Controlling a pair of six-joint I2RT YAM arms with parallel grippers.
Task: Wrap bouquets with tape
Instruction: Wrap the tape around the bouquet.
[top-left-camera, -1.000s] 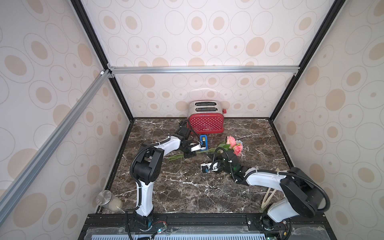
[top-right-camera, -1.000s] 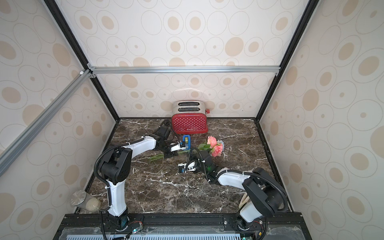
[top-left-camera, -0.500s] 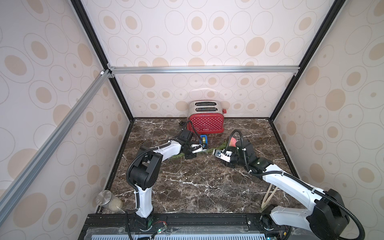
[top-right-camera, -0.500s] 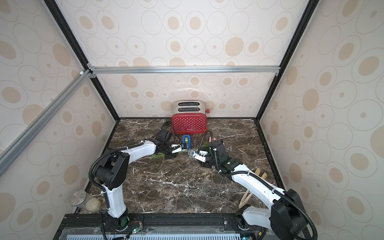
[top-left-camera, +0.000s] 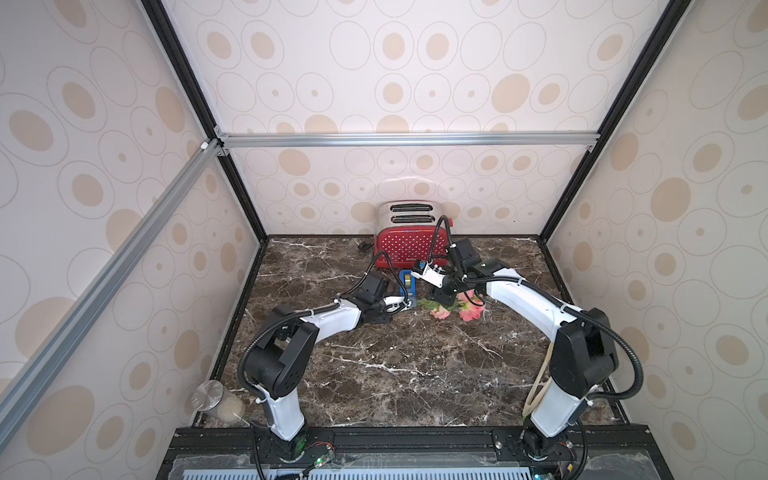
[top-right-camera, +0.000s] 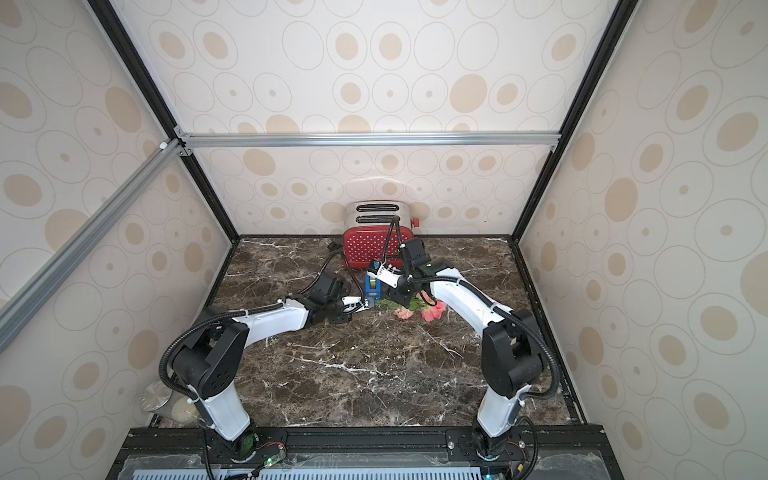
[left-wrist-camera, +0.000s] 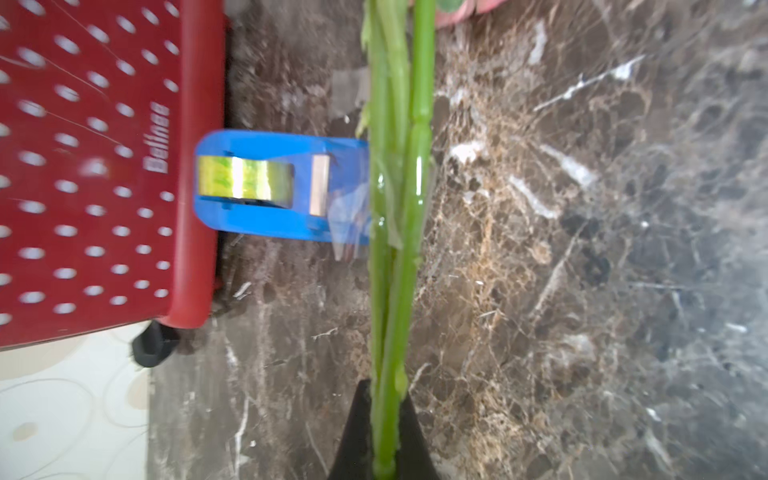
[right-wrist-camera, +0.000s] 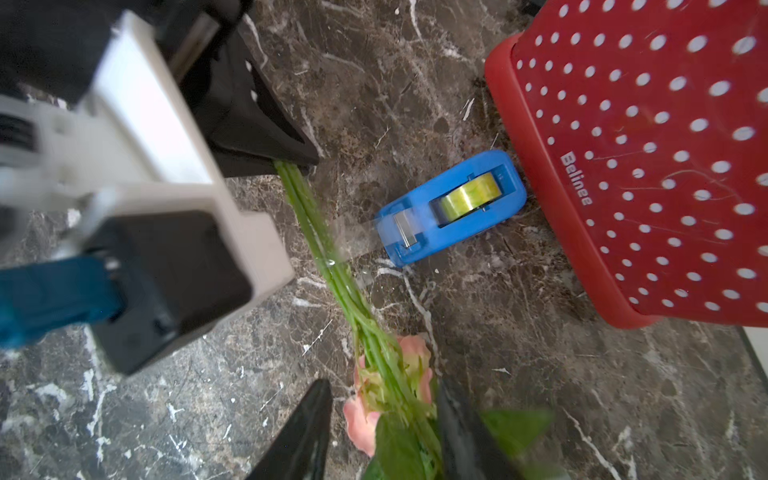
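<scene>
Here, on the dark marble counter (top-left-camera: 395, 374) between spotted walls (top-left-camera: 374, 83), the bouquet (top-left-camera: 468, 314) lies by the tape dispenser (right-wrist-camera: 453, 208). The left hand (left-wrist-camera: 384, 449) clamps its stems; the right hand (right-wrist-camera: 382, 388) straddles them, open.

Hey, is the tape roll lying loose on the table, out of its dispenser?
No, the tape roll sits inside the blue dispenser, next to the red toaster.

Red toaster (right-wrist-camera: 623, 166) with white dots; blue dispenser (right-wrist-camera: 453, 208), yellow-green tape (right-wrist-camera: 471, 196); green stems (right-wrist-camera: 313, 232); pink-peach blooms (right-wrist-camera: 361, 419); brown, white-veined counter (right-wrist-camera: 415, 104).
</scene>
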